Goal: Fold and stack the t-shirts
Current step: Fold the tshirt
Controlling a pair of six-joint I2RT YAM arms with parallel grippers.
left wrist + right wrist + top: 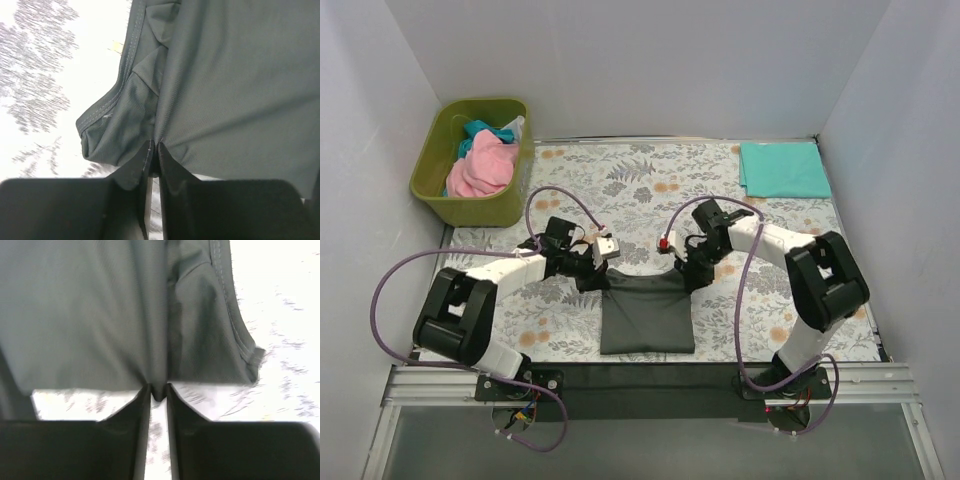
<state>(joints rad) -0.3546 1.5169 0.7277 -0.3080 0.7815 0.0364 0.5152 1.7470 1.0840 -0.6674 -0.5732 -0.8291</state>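
Note:
A dark charcoal grey t-shirt lies folded into a rough square at the near middle of the floral cloth. My left gripper is at its far left corner. In the left wrist view the left gripper is shut on a pinch of the grey t-shirt, with a bunched hem beside it. My right gripper is at the far right corner. In the right wrist view the right gripper holds a small fold of the grey t-shirt between nearly closed tips. A teal-green t-shirt lies folded at the far right.
An olive-green bin stands at the far left, holding a pink t-shirt and a teal one. The floral table cloth covers the table. White walls close in the left, back and right sides.

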